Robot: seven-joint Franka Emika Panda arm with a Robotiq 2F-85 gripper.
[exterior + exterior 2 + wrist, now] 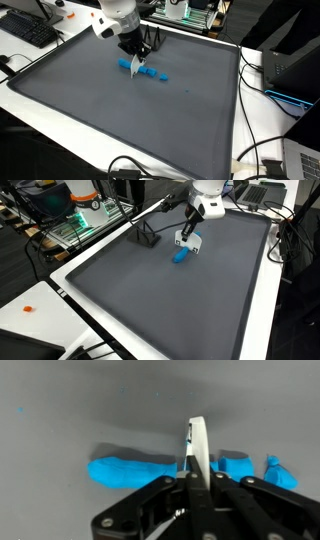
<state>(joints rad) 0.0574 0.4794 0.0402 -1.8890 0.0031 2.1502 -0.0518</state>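
Looking down from high, from different sides, over the whole wide dark grey table mat in both exterior views; from the wrist, very close, straight down.

A white table carries a large, dark grey, rectangular mat with a slightly raised rim, and in both exterior views the mat covers most of the tabletop. A row of bright blue, soft-looking lumps lies on the mat. The wrist view shows a long rounded lump with two shorter blue pieces beside it; there is a clear gap between the two shorter pieces. In an exterior view a small black stand sits near one edge of the mat. A black keyboard and a tiny orange object lie on the bare white tabletop.
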